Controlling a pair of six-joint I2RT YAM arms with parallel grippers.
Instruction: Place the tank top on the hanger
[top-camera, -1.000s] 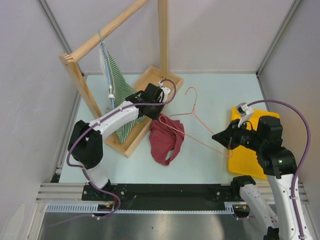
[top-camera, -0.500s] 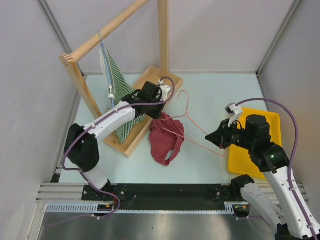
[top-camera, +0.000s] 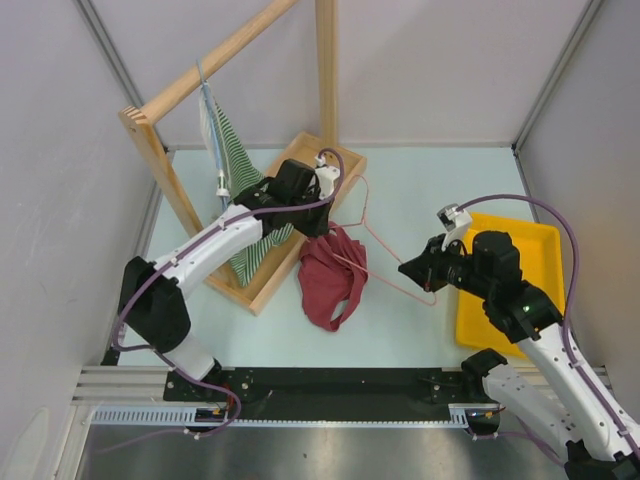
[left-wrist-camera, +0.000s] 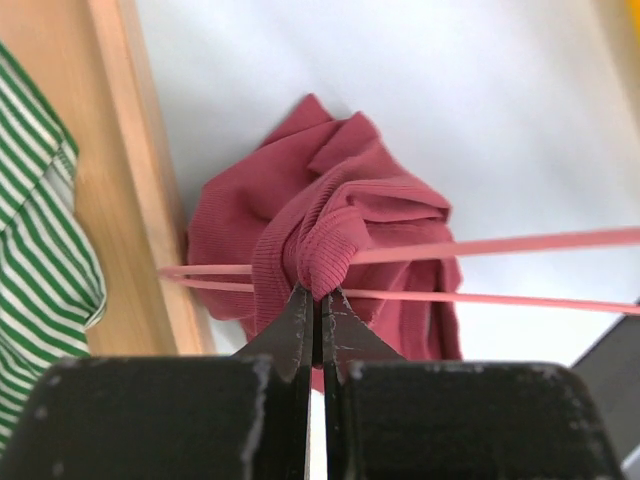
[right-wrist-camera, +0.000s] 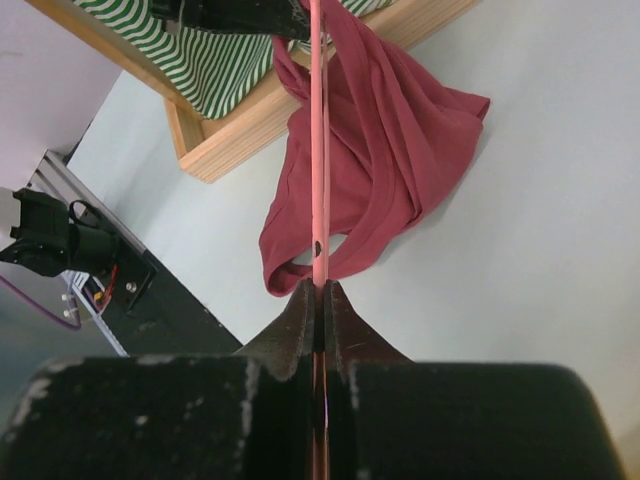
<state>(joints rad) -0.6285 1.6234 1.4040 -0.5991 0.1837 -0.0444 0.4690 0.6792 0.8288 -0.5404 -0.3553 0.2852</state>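
Observation:
The maroon tank top (top-camera: 330, 280) hangs bunched from my left gripper (top-camera: 328, 229), which is shut on a fold of its upper edge (left-wrist-camera: 325, 262); its lower part rests on the table. The pink wire hanger (top-camera: 372, 232) runs from my right gripper (top-camera: 432, 284) leftward into the top's gathered cloth. My right gripper (right-wrist-camera: 320, 292) is shut on the hanger's wire (right-wrist-camera: 318, 150). In the left wrist view two pink wires (left-wrist-camera: 500, 270) cross the cloth just past my left gripper (left-wrist-camera: 318, 292). The tank top (right-wrist-camera: 370, 150) hangs beyond the wire in the right wrist view.
A wooden rack (top-camera: 215, 60) with a tray base (top-camera: 290, 250) stands at back left, carrying a green-and-white striped garment (top-camera: 228, 150) on a pale hanger. A yellow tray (top-camera: 520, 250) lies at the right, under my right arm.
My right gripper has carried the hanger leftward and farther into the tank top. My left gripper has lifted and shifted slightly to the front right with the cloth.

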